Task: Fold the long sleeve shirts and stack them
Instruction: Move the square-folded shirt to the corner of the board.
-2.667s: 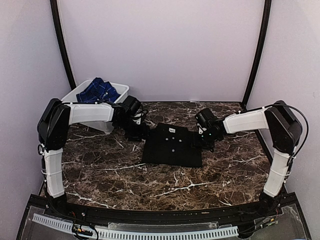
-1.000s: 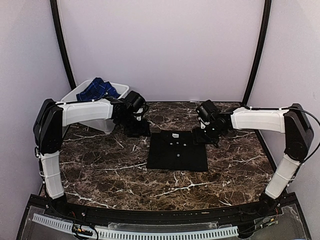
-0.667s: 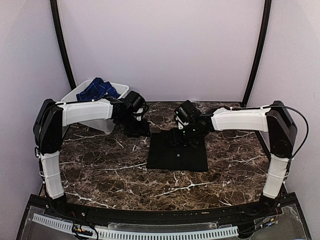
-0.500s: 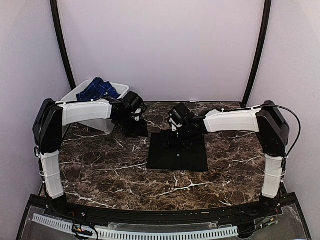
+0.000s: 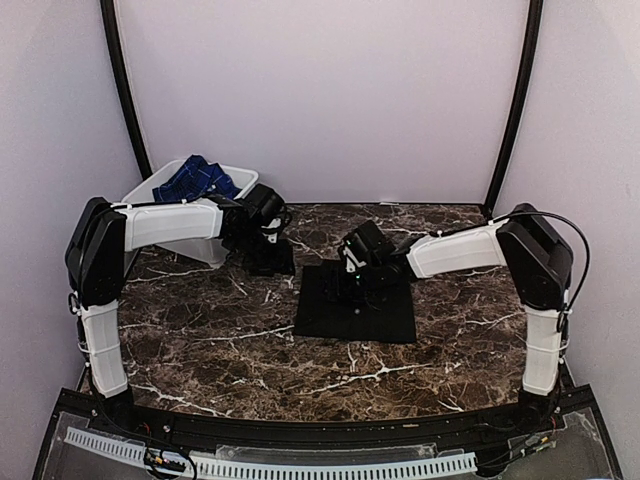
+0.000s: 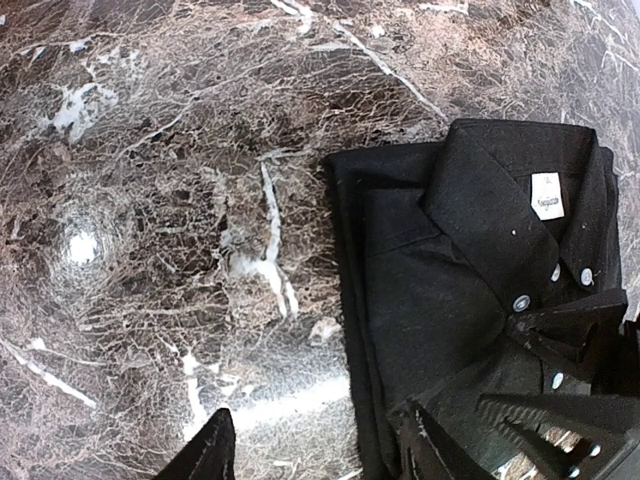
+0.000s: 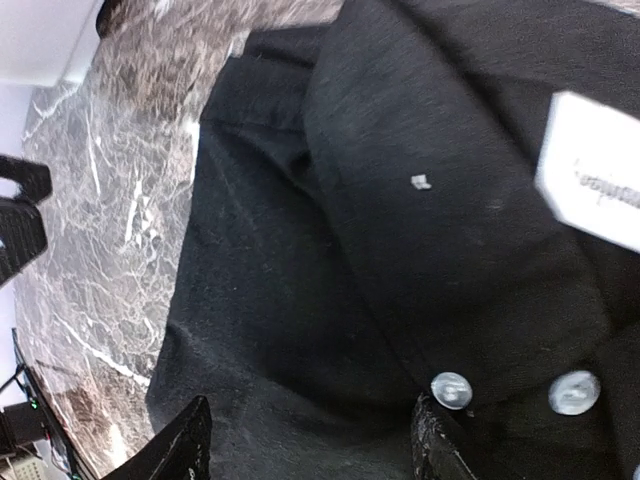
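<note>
The black button-up shirt (image 5: 352, 316) lies folded into a rectangle at the middle of the marble table, collar to the far side. Its white neck label (image 6: 547, 195) and small white buttons (image 7: 452, 390) show. My right gripper (image 5: 358, 284) is open and low over the collar area, its jaws straddling black cloth (image 7: 312, 445). My left gripper (image 5: 272, 262) is open just off the shirt's far left corner; in the left wrist view (image 6: 320, 455) one finger is over marble and the other over the shirt's edge. The dark blue checked shirt (image 5: 197, 181) lies bunched in the tub.
The white plastic tub (image 5: 238, 177) stands at the table's far left corner, behind the left arm. Dark marble table (image 5: 220, 340) extends around the shirt. Black frame posts (image 5: 512, 110) rise at the back corners.
My right gripper has swung left from beside the shirt's far right corner to over the collar. The left gripper has stayed by the far left corner. The shirt lies squarer than 2.7 s ago.
</note>
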Tool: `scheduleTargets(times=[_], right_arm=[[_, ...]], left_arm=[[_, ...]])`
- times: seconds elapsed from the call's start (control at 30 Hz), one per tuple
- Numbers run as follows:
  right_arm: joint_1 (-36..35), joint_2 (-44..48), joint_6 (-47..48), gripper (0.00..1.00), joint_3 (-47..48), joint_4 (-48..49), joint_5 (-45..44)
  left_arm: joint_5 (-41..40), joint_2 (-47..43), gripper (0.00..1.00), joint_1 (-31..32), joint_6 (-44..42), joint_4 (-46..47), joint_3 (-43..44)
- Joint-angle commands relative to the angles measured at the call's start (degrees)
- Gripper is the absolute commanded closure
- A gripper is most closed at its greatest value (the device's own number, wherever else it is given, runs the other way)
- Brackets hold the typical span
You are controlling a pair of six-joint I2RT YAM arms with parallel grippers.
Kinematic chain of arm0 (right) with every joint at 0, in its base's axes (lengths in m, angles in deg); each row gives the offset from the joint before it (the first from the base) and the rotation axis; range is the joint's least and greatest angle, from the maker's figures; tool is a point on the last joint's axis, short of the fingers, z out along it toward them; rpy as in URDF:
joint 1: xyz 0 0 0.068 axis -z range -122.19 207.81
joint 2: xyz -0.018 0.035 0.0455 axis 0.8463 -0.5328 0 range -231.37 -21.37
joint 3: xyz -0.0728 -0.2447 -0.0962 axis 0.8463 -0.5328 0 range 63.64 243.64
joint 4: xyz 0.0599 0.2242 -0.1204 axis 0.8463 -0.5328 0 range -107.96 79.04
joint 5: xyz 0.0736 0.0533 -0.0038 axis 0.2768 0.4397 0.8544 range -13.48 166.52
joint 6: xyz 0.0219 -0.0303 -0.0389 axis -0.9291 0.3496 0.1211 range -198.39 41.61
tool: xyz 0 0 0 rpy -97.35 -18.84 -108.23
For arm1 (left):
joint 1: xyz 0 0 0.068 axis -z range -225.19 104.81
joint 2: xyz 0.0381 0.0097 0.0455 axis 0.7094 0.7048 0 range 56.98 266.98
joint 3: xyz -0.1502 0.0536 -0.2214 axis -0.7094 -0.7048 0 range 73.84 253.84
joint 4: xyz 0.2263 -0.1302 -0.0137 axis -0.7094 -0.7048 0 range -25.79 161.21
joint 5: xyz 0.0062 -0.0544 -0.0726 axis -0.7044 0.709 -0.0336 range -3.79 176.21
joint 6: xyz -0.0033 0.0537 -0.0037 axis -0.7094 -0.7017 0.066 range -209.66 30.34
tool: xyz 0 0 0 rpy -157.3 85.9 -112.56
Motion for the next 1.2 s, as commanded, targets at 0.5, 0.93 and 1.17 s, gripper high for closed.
scheduleTargets(times=[0.5,0.93,1.17], right_arm=[[10.10,30.79,-9.03,0.34,-39.22,1.28,-7.60],[19.25,52.67,-9.93,0.31,-50.52,-12.21,-8.94],[27.79,54.72,-8.76,0.30,-52.72,-10.39,-6.79]], left_arm=[[2.94,-0.97,0.46,-0.32,-1.27,-0.38,-0.69],[4.61,-1.30,0.46,-0.24,-0.57,-0.40,-0.91],[5.22,-1.48,0.47,-0.21,-0.29,-0.07,-0.79]])
